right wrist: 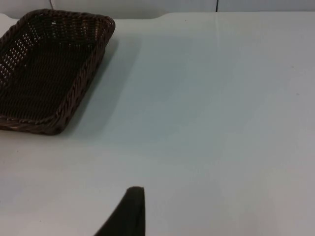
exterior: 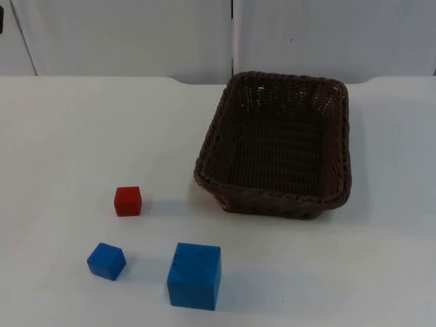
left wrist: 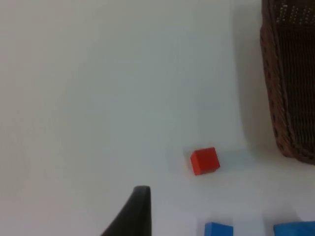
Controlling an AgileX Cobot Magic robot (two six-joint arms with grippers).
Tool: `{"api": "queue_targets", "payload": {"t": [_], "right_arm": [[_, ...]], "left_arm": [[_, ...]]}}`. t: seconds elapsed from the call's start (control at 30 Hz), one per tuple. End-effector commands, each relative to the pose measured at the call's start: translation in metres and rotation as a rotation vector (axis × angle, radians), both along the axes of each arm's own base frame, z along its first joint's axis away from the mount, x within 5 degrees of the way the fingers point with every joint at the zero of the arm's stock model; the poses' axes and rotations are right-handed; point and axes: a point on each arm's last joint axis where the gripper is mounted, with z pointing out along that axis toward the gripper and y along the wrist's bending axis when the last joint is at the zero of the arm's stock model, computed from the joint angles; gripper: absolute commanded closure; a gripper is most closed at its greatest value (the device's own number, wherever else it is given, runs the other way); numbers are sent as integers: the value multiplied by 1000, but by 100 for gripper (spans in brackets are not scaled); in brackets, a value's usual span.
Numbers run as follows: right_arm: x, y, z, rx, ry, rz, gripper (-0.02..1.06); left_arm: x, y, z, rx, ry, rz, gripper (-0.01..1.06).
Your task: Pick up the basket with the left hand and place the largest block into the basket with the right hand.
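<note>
Basket point(exterior: 276, 146) sits at 1 o'clock, big blue block point(exterior: 195, 275) at 7, next to a small blue block point(exterior: 106, 261). Can't tell either gripper's state. Risk: right grabbing the small one.

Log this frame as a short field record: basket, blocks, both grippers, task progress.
basket: dark brown woven basket, empty, standing on the white table
largest block: large blue block, on the table in front of the basket
other blocks: small blue block beside it; red block further back
left gripper: fingertip above the table near the red block
right gripper: fingertip above bare table beside the basket
progress: nothing picked up yet
</note>
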Motion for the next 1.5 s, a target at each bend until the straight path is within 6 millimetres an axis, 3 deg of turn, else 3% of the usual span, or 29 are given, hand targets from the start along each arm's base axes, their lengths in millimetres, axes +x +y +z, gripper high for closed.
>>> {"api": "queue_targets", "payload": {"t": [0.0,0.23,0.63,0.93,1.13,1.47], "right_arm": [[0,0,0,0,-9,-5,-1],[0,0,0,0,-9,-5,-1],[0,0,0,0,-9,-5,-1],[0,0,0,0,-9,-5,-1],[0,0,0,0,-9,-5,-1],[0,0,0,0,-9,-5,-1]], "left_arm": [[8,0,7,-10,-14,-1,0],[26,-1,8,-10,0,-6,0],[65,-8,-9,-57,67,-66,0],[99,-46,-19,-37,106,-191,0],[131,-76,-40,-33,158,-262,0],[166,-107,-71,-31,231,-318,0]]}}
